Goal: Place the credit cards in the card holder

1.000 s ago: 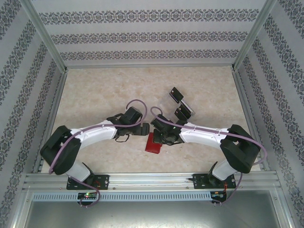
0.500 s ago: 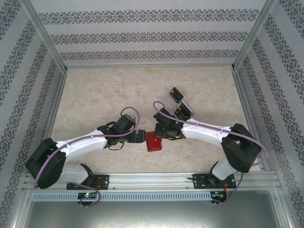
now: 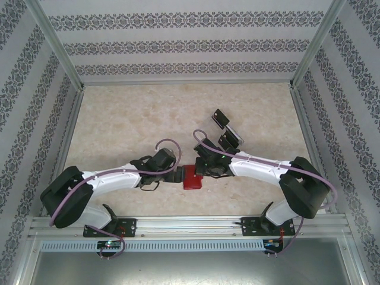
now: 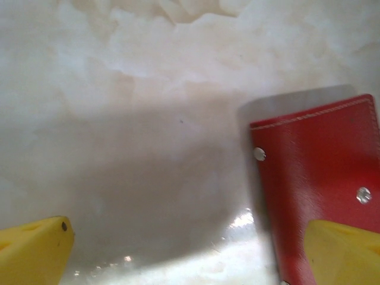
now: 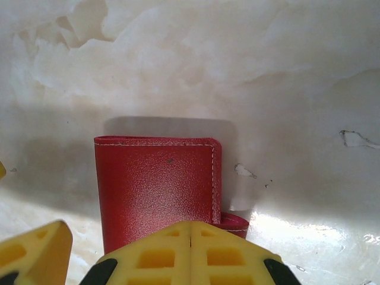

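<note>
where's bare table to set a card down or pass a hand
Free: far half of the table, up to the back wall. Crowded: the centre, where left tool and right tool meet at the card holder, and the credit cards beyond.

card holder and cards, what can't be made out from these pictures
- card holder pockets: folded shut, hidden in all views.
- Its near end: right wrist view, behind the shut right gripper.
- Its right part: left wrist view, cut by the frame edge and a left finger.
- credit cards: top view, too small to count or read.
</note>
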